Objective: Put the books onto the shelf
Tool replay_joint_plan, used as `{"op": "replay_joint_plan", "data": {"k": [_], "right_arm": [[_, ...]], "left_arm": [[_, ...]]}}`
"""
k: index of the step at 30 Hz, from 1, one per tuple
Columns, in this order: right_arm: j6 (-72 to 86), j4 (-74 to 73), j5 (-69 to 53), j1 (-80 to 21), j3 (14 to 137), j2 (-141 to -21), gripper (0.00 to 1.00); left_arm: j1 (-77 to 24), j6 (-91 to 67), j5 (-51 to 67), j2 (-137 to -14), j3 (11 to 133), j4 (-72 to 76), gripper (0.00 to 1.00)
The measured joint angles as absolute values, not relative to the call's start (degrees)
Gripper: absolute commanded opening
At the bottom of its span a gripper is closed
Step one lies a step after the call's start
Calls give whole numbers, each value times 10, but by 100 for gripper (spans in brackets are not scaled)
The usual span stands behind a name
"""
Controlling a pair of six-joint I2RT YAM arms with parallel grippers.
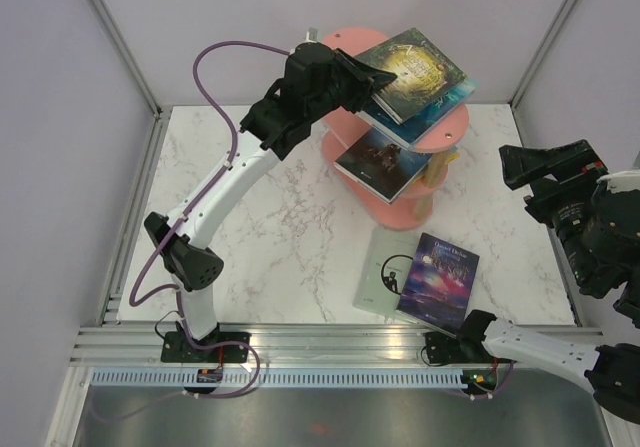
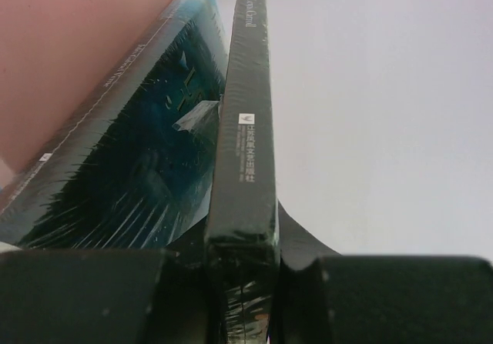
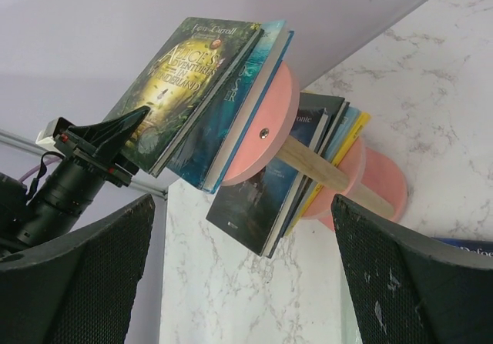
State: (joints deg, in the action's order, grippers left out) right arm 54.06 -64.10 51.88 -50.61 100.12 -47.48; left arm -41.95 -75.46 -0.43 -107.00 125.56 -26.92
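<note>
Holding entry, left end effector (image 1: 372,85): jaws narrow, clamped on the spine-side corner of the Alice book (image 1: 415,72). In my left wrist view that book runs edge-on straight out from between my fingers (image 2: 85,298).

- Alice book: green-gold cover, lying on the top tier of the pink shelf (image 1: 350,42), flat on the teal-blue book (image 1: 452,97) and overhanging the board. Cover reads "Alice's Adventures in Wonderland" and "Lewis Carroll". The spine carries the author's name, a small white logo and a column of Chinese characters too fine for me to read.
- Teal-blue book: under the Alice book on the same top board, shrink-wrapped. I cannot read its title.
- Middle tier: a dark grey book (image 1: 385,162) on top of a small stack, with a yellow book (image 3: 350,140) edge showing lower in it.
- White marble tabletop (image 1: 280,247): purple galaxy book (image 1: 440,277), marked "Daniel Defoe" as far as I can make out, partly overlapping a pale grey-white book (image 1: 382,267). Both lie near the shelf's foot, on the side toward my bases.

Right end effector (image 3: 246,275): jaws wide, gripping nothing, well apart from the shelf and looking at it from the side.
</note>
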Motion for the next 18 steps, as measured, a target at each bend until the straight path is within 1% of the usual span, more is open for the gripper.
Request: {"op": "replay_joint_plan", "data": {"k": [4, 5, 6, 7, 8, 10, 11, 13, 14, 17, 18], "right_arm": [[543, -649, 524, -506, 996, -471, 98], [543, -650, 524, -506, 995, -471, 98], [542, -652, 524, -506, 994, -471, 98], [542, -653, 525, -506, 994, -471, 98], [542, -653, 526, -506, 993, -471, 98], [542, -654, 527, -506, 992, -471, 98], [542, -655, 528, -506, 990, -471, 98], [542, -656, 529, -506, 988, -471, 98], [543, -656, 529, -506, 987, -471, 98], [543, -656, 529, -506, 981, -471, 98], [544, -656, 529, -506, 979, -471, 98]], "left_arm": [[-427, -754, -20, -1075, 1263, -274, 3], [-428, -754, -22, -1077, 1263, -274, 6], [-429, -754, -24, -1078, 1264, -273, 19], [-429, -754, -25, -1079, 1265, -273, 26], [-429, -753, -25, -1080, 1266, -274, 35], [-429, -743, -27, -1081, 1267, -280, 42], [-429, -738, -27, -1082, 1267, -285, 50], [-429, -728, -27, -1083, 1267, -296, 59], [-428, -719, -27, -1083, 1267, -302, 69], [-428, -698, -27, -1082, 1272, -305, 77], [-428, -689, -28, -1079, 1273, -307, 77]]}}
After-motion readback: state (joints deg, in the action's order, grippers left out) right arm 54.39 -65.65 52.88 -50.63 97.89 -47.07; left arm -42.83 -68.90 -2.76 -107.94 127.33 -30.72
